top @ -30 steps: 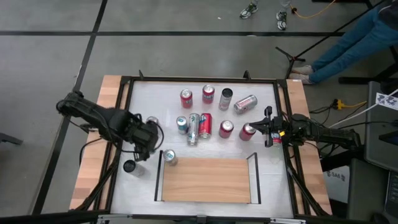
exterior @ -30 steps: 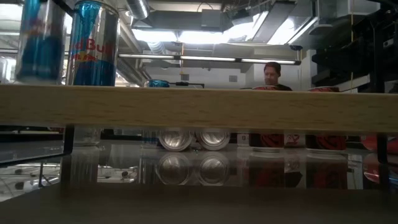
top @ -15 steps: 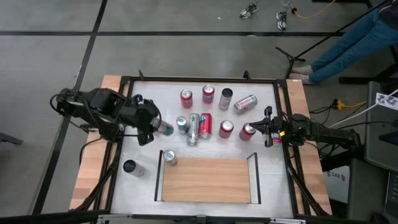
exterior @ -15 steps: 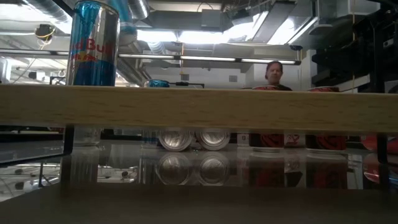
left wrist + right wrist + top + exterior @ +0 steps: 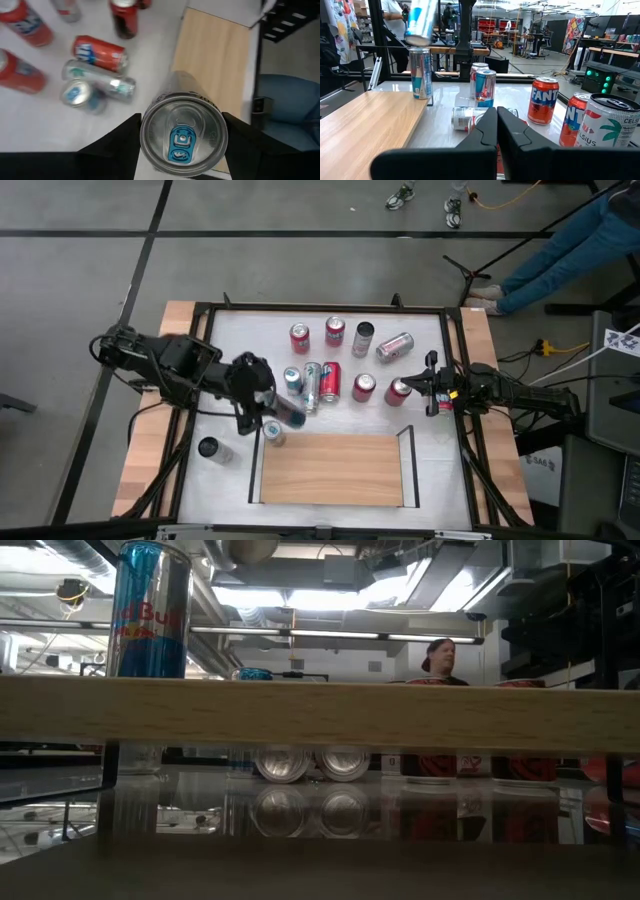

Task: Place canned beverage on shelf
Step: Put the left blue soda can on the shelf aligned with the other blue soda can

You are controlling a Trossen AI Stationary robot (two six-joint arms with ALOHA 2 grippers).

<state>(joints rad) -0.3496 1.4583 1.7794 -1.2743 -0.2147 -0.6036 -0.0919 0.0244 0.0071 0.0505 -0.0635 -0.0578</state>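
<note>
Above the table (image 5: 230,330), the left hand (image 5: 182,150) grips a silver can (image 5: 182,132) near the shelf (image 5: 335,470), which carries one blue can (image 5: 272,433) at its corner. Right hand (image 5: 496,130) waits pinched shut, holding nothing, beside red cans (image 5: 363,387).

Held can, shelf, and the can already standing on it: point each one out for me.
Held can (image 5: 183,131): left wrist view, on its top lid.
Shelf (image 5: 335,470): high view, wood panel.
Standing can (image 5: 420,73): right wrist view, on its side wall.
</note>
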